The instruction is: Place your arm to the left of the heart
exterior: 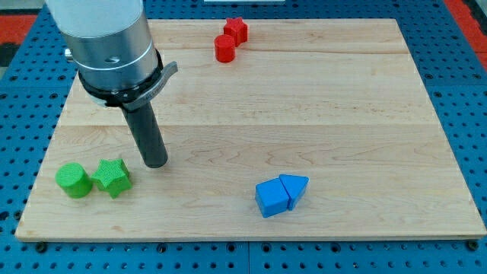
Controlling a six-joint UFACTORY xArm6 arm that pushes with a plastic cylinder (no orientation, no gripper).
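My tip point(156, 163) rests on the wooden board point(319, 114) at the view's lower left. It is just right of and slightly above a green star point(112, 176), with a small gap between them. A green cylinder point(74, 180) touches the star's left side. No heart-shaped block shows in this view; the arm's body covers the board's top left corner.
A red star-like block point(237, 29) and a red cylinder point(224, 48) touch each other near the top edge. A blue cube point(272, 198) and a blue triangular block point(295, 188) sit together at the lower middle. The blue pegboard point(456, 91) surrounds the board.
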